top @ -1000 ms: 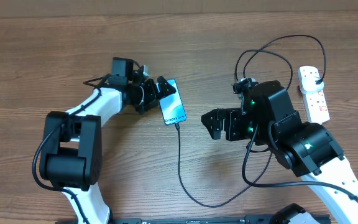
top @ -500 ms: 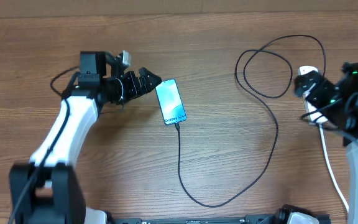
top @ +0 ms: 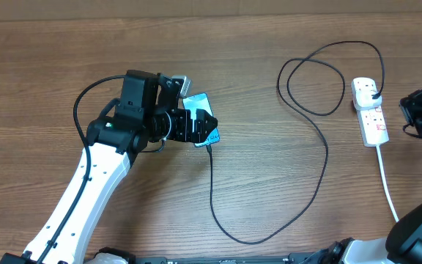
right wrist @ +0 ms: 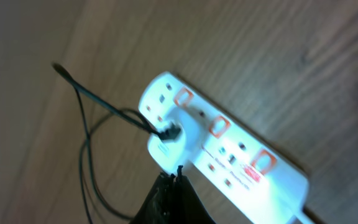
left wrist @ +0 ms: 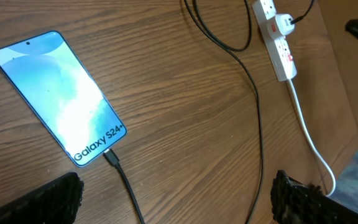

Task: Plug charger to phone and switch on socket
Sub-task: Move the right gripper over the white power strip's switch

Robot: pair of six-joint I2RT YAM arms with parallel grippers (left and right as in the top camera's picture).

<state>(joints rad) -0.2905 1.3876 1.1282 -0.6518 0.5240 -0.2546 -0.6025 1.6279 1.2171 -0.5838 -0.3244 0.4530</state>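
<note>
The phone lies flat with its screen lit, and the charger's small black connector is in its lower end. My open left gripper hovers right over the phone, hiding most of it from overhead; nothing is between its fingers. The charger cable loops across the table to the white socket, where its plug sits. My right gripper is shut on nothing, with its tips just beside the socket near the plug. The red switches show blurred.
The socket's thick white cord runs down towards the front right. The black cable makes a wide loop left of the socket. The right arm sits at the table's right edge.
The right gripper has shut and shifted to the socket's right side. The left arm has swung back to the right, its open gripper now over the phone instead of left of it.
</note>
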